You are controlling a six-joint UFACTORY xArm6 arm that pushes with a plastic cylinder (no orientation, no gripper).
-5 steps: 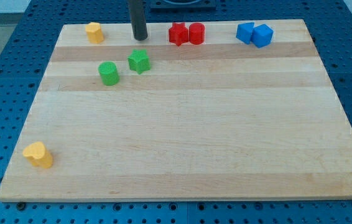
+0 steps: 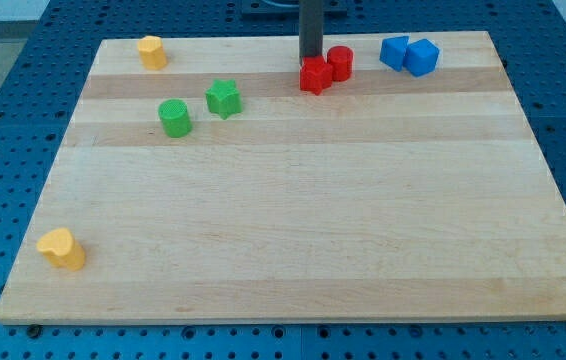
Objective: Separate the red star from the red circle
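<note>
The red star (image 2: 314, 77) lies near the view's top, just right of centre, on the wooden board (image 2: 293, 220). The red circle (image 2: 340, 62) sits at its upper right, touching it or nearly so. My tip (image 2: 310, 58) is right behind the star, at its top edge, and just left of the circle. The rod rises straight up out of the view.
Two blue blocks (image 2: 409, 54) sit side by side at the top right. A green star (image 2: 223, 98) and a green circle (image 2: 175, 118) lie left of centre. A yellow block (image 2: 151, 51) is at the top left and a yellow heart (image 2: 61, 249) at the bottom left.
My tip moved right along the top edge to behind the red pair. The red star and red circle shifted right, and the star also went down a little.
</note>
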